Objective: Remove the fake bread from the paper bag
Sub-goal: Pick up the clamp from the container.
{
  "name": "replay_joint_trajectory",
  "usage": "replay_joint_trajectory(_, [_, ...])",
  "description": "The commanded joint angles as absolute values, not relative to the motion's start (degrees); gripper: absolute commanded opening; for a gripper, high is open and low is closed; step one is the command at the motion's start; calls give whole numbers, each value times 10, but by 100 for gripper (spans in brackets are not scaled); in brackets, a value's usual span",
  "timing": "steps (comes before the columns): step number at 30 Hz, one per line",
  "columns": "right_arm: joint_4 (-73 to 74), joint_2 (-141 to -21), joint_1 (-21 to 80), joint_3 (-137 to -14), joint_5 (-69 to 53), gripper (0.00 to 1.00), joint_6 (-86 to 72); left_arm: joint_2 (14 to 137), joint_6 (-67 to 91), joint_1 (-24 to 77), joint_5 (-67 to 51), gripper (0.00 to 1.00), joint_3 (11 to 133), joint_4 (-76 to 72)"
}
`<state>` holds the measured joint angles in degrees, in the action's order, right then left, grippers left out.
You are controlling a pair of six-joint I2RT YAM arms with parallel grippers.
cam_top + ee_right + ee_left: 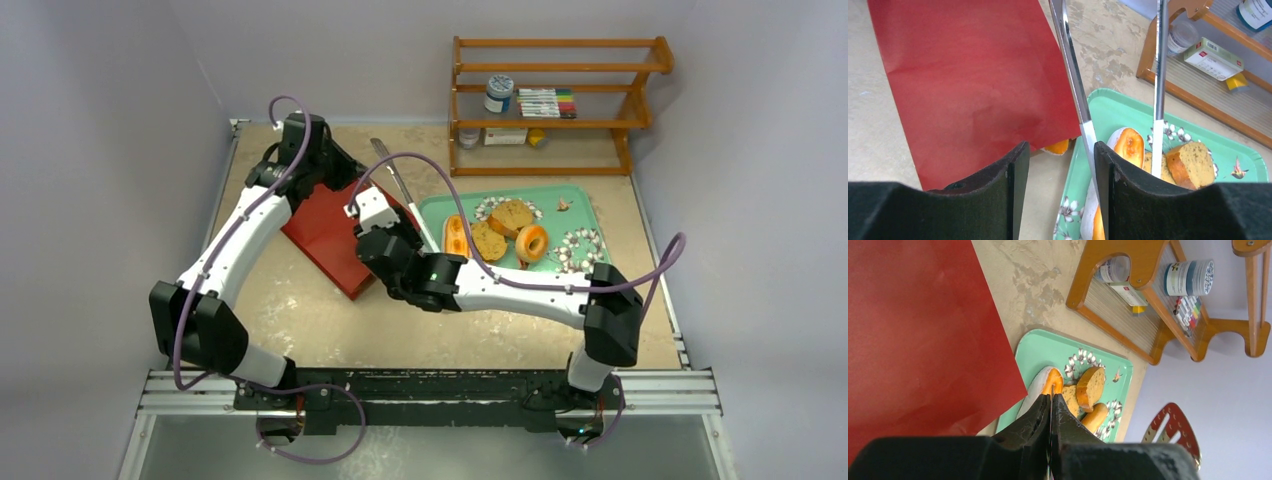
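The fake bread lies mostly on the green tray, right of centre in the overhead view: two toast-like slices, a ring bagel and an orange roll, packed close together. In the right wrist view one more orange piece peeks from under the lower edge of the paper bag at mid-frame. Only a sliver shows, so its shape cannot be made out. The bag lies flat on the table, red side up, left of the tray and just beside it. Its far end is covered by the left arm in the overhead view, and its opening is not plainly seen in any view.

The left gripper has its fingers closed, above the bag. Whether anything is pinched between them cannot be told. That arm rises from the lower left of the overhead frame, then bends down over the bag.

The right gripper has its fingers parted with a clear gap and clamps nothing. One arm of the metal tongs runs along the inner face of one finger, and the other arm passes outside it. Their lower ends are hidden behind that finger. The right arm reaches leftward from the lower right, high above the table, with its wrist over the bag's right edge. A wooden rack stands at the upper right.
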<state>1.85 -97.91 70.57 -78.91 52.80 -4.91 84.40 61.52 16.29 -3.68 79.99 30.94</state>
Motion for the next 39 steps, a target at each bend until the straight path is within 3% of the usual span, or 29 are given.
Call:
replay_joint_trajectory(1, [20,-923,725,-807,521,53,-81,854,644,170,-5,0,828,261])
replay_joint_trajectory(12, [7,-880,733,-814,540,55,-63,875,623,171,20,0,836,270])
replay_joint_trajectory(25, [13,-921,648,-817,506,51,-99,861,597,176,26,0,851,301])
replay_joint_trajectory(35, [9,-943,627,-806,483,42,-113,849,594,178,25,0,848,306])
replay_joint_trajectory(39, [8,-950,616,-800,481,31,-118,847,594,180,24,0,847,308])
